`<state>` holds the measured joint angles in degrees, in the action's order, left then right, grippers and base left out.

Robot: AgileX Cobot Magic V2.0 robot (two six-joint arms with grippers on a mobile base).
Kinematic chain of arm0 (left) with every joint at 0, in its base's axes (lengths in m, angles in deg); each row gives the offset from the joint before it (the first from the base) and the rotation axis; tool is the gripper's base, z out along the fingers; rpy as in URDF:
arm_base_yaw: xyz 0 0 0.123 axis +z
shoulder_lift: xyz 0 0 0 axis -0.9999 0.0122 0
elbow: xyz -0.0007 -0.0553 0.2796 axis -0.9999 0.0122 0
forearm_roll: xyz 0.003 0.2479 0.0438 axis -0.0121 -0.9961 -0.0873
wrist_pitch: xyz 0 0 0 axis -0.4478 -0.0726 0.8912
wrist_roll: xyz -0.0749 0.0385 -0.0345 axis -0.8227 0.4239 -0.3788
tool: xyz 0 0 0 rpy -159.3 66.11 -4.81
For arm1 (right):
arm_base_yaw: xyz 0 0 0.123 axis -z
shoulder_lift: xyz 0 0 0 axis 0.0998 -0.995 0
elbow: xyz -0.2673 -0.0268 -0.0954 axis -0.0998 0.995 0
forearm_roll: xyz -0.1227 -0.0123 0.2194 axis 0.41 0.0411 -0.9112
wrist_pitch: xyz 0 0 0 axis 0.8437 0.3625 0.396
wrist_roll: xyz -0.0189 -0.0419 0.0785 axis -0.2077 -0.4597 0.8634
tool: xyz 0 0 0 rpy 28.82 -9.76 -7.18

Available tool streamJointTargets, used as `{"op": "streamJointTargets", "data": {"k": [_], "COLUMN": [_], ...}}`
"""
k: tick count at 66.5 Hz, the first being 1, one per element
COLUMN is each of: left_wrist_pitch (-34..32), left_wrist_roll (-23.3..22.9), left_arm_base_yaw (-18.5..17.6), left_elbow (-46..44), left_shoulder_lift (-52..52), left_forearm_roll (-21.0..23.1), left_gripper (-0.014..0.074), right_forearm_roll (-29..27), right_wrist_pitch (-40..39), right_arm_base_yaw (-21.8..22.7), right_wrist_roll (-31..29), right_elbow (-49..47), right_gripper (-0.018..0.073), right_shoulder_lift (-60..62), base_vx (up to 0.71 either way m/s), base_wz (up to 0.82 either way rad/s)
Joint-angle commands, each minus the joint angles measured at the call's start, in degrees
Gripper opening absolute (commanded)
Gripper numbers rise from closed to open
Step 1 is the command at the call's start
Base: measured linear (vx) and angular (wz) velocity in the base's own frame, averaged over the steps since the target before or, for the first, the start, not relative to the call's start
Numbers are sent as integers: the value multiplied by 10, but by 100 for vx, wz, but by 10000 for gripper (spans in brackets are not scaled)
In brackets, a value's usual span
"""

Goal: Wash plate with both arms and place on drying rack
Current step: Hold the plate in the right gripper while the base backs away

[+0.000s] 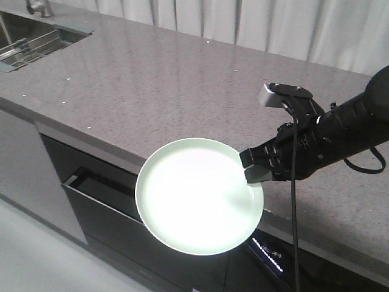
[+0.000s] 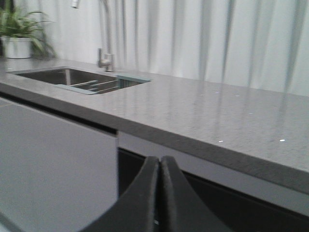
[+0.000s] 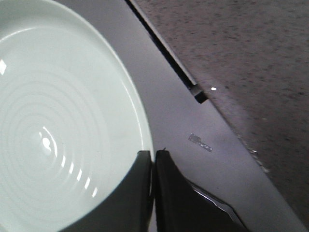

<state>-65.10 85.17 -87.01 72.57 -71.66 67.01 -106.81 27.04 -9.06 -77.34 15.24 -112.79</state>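
Plate (image 1: 200,196) (image 3: 58,111): round, pale mint-green, glossy, with a shallow raised rim. My right wrist view shows faint concentric rings on its face. Location: in the air just off the front edge of the counter (image 1: 182,91), in front of the dark appliance front (image 1: 103,201) below. It is tilted so its face turns toward the front camera, and it touches only my claw.

Right claw (image 1: 254,165) (image 3: 153,157): pinched together on the plate's rim, at the side nearest my right arm (image 1: 346,125). A silver-grey block (image 1: 273,95) sits above the wrist, and a black cable (image 1: 294,207) hangs down beneath it.

Left claw (image 2: 160,162): fingers pressed together with nothing between them. It hangs a little higher than the counter top, and the front view does not show it.

Counter: grey speckled stone, running long to the left.

Sink (image 2: 48,76): steel, sunk into the counter's far left end, well apart from the plate.

Drying rack (image 1: 27,50) (image 2: 99,85): thin parallel metal bars lying in the sink, with a grey-green end piece on the right.

Tap (image 2: 106,58): metal, standing behind the sink.

Potted plant (image 2: 17,34): green leaves in a white pot, at the far left on the counter.

Curtains (image 2: 217,38): pale, hanging in folds behind everything.
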Motion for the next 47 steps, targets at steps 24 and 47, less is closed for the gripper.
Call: {"op": "streamJointTargets", "data": {"k": [24, 47], "left_wrist_pitch": [-40, -40], "left_wrist_roll": [-5, -5], "left_arm_base_yaw": [-4, -4], "left_elbow": [-15, -15], "left_shoulder_lift": [-8, -8], "left_forearm_roll": [4, 4], "left_gripper": [-6, -6], "right_forearm_roll": [-23, -23], "right_wrist_pitch": [-13, -13], "right_arm_base_yaw": [2, 2], "right_wrist_roll": [-3, -3], "right_elbow": [-13, -13], "right_gripper": [-1, -1], "right_shoulder_lift": [24, 24], "base_vx": [-13, -14], "base_wz": [50, 53]}}
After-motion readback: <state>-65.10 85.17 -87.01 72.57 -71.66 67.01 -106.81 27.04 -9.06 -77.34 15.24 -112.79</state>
